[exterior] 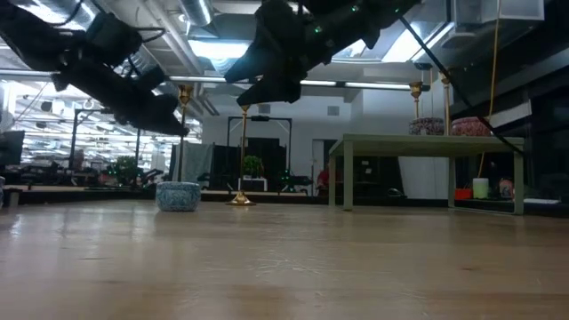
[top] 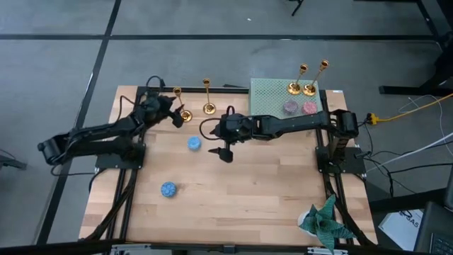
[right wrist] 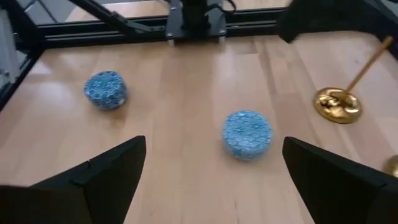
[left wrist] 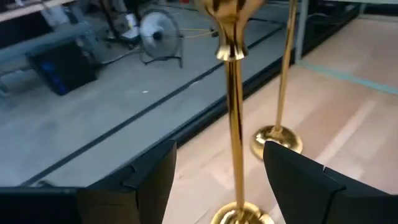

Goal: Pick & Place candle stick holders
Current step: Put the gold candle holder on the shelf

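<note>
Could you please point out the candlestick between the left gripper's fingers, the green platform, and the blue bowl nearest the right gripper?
candlestick (left wrist: 234,130), left wrist view, on its stem.
green platform (top: 272,94), high view, on its bare top.
blue bowl (right wrist: 247,133), right wrist view, on its top.

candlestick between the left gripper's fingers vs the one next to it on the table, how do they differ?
The candlestick by the left gripper, call it the near candlestick, stands between open fingers, not clamped; the neighbouring candlestick stands free with no gripper around it. From above, the near candlestick looks shorter than the neighbouring one, though perspective may mislead. Both are shiny gold, upright, thin-stemmed on round bases on the wooden table.
</note>
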{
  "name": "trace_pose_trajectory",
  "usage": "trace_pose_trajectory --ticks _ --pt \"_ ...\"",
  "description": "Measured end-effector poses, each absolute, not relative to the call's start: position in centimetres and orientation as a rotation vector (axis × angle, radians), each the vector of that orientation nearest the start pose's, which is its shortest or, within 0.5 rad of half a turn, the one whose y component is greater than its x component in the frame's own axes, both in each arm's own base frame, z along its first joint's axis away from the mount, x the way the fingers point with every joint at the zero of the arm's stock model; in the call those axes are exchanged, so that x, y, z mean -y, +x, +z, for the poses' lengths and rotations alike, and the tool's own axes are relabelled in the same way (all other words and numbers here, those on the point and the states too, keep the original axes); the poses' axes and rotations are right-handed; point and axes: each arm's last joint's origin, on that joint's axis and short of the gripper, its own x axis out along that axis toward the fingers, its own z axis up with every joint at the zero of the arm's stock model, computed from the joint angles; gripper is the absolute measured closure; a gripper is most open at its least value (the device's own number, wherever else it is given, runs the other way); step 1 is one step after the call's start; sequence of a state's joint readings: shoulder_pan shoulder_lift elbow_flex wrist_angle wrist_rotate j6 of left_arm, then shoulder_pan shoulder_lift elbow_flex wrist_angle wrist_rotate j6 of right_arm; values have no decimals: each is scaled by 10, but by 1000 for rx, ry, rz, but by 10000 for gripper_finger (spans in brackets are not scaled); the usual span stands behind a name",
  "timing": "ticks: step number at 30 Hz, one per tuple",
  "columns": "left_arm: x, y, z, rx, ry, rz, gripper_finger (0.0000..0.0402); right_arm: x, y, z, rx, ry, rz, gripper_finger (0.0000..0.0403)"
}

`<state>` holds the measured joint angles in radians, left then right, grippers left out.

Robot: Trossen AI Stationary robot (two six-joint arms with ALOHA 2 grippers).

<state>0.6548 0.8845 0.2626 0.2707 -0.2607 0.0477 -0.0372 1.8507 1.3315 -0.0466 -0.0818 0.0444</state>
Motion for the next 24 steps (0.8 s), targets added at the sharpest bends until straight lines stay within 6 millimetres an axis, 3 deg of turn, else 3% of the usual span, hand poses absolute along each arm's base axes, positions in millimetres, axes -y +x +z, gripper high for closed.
trace_pose_trajectory --ticks 8,20,24 --pt "-124 143 169 -384 -90 839 184 19 412 235 -615 104 59 23" --pt "-123 144 172 -361 -82 801 378 26 407 235 -657 116 55 23" --pt "-124 145 174 -368 -77 785 385 30 406 235 -660 139 95 23"
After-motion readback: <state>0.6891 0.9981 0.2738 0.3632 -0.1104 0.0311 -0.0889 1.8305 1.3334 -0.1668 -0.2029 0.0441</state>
